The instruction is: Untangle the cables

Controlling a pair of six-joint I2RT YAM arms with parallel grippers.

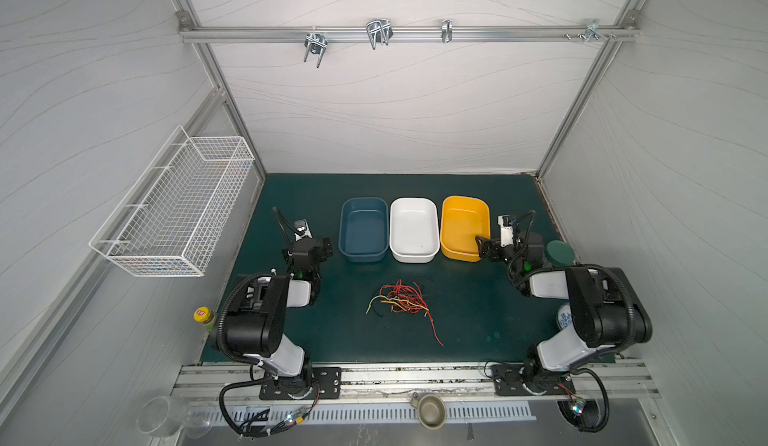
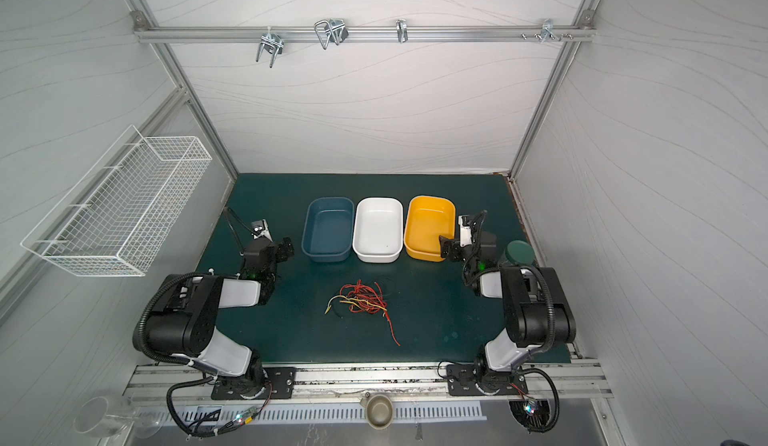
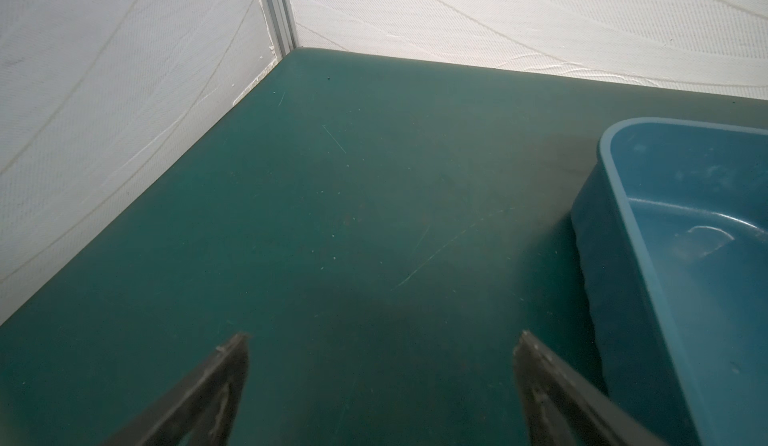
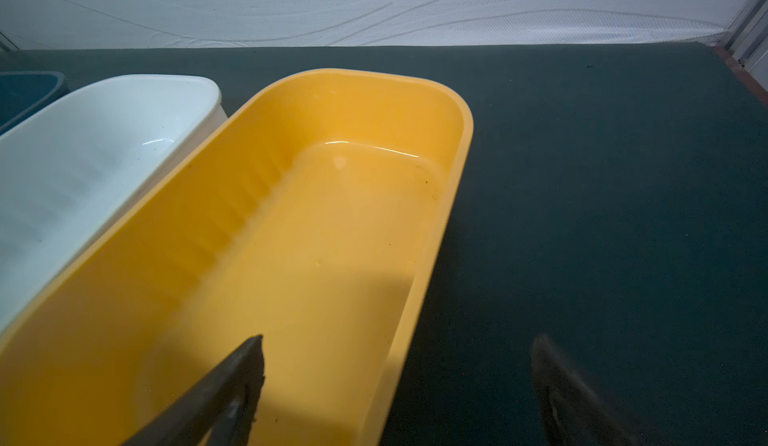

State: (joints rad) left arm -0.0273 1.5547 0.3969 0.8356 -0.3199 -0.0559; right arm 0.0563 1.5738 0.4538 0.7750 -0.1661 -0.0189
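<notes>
The cables (image 1: pixel 405 300) (image 2: pixel 361 298) lie in one tangled heap of thin red, pale yellow and black wires on the green mat (image 1: pixel 478 319), in front of three bins; a red strand trails toward the front edge. My left gripper (image 1: pixel 309 246) (image 2: pixel 268 248) (image 3: pixel 382 340) hovers open and empty left of the blue bin (image 1: pixel 363 232) (image 3: pixel 685 257), well behind the heap. My right gripper (image 1: pixel 498 246) (image 2: pixel 461 248) (image 4: pixel 399 340) is open and empty, with one finger over the near corner of the yellow bin (image 1: pixel 463 223) (image 4: pixel 311 236). Neither wrist view shows the cables.
A white bin (image 1: pixel 414 230) (image 4: pixel 83 165) stands between the blue and yellow ones; all three are empty. A dark green lidded jar (image 1: pixel 560 252) sits beside the right arm. A wire basket (image 1: pixel 174 211) hangs on the left wall. A yellow-capped bottle (image 1: pixel 202 315) stands by the left arm.
</notes>
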